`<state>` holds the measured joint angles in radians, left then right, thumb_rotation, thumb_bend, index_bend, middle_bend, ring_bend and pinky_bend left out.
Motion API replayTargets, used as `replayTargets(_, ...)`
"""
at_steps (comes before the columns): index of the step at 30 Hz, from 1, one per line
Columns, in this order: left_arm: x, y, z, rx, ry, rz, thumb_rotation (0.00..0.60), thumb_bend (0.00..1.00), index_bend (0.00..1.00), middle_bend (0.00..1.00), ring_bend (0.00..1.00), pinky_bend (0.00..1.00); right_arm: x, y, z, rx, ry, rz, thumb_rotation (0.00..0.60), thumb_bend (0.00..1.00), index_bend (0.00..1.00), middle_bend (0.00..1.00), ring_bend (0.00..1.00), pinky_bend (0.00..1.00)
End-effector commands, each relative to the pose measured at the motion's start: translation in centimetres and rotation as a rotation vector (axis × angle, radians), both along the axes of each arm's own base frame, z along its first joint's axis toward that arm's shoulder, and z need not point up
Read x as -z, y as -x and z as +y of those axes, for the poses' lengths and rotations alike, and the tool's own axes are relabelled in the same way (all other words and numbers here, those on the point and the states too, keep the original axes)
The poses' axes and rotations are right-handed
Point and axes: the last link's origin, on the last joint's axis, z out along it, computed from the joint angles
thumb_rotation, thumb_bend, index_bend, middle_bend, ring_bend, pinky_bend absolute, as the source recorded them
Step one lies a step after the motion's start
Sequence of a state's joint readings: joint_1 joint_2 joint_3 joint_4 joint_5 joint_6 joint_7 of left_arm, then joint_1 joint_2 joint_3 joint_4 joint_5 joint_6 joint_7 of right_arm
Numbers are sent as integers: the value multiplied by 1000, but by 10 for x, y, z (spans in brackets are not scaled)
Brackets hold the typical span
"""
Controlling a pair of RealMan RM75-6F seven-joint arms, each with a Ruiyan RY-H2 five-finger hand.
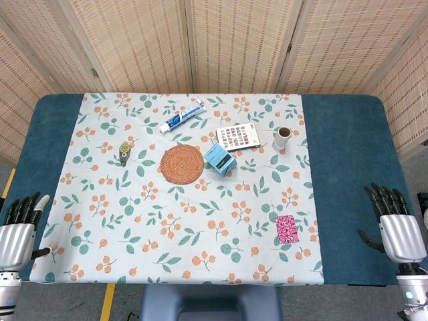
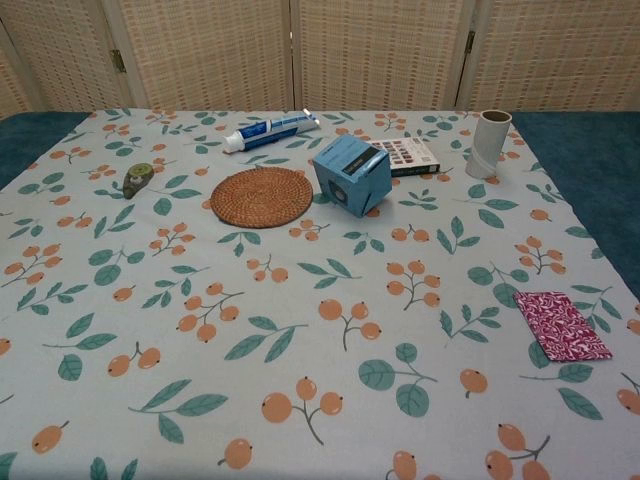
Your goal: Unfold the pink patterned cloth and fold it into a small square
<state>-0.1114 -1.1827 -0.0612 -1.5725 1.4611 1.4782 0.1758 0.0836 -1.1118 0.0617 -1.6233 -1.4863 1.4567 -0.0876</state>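
Note:
The pink patterned cloth (image 1: 287, 229) lies folded into a small rectangle on the floral tablecloth, near the front right; the chest view shows the cloth (image 2: 561, 325) flat at the right edge. My right hand (image 1: 394, 224) hovers over the blue table to the right of the cloth, well apart from it, fingers straight and apart, holding nothing. My left hand (image 1: 20, 227) hovers at the table's front left edge, far from the cloth, fingers extended and empty. Neither hand shows in the chest view.
At the back stand a toothpaste tube (image 1: 181, 117), a woven round coaster (image 1: 182, 164), a blue box (image 1: 220, 159), a patterned booklet (image 1: 238, 135), a cardboard roll (image 1: 282, 138) and a small green tape dispenser (image 1: 124, 154). The floral tablecloth (image 1: 167, 227) covers the table's middle.

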Motion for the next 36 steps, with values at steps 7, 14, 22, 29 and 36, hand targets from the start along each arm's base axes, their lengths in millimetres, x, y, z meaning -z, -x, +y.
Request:
replayTargets(7,1,2,-3,-4,-13,0,600,190,83,52,69,0,0,-4,-4,-17,-25,-19,600,262,0,63,55,0)
replayTargets(14,0,2,-5,-3,-10,-7,600,190,84,52,76,0,5,-8,-7,-37,-57,-31,600,262,1,62,50,0)
replayTargets(22,0,3,-7,-8,-3,-14,600,190,85,58,96,0,17,-16,-10,-55,-147,-38,600,262,98,62,39,0)
replayTargets(29,2,5,-10,-12,7,-20,600,190,88,78,134,0,38,-26,-15,-68,-267,-94,592,262,156,62,21,0)
replayTargets(36,2,5,-13,-11,16,-24,600,190,89,102,173,0,58,-33,-20,-80,-351,-162,227,262,328,70,0,0)
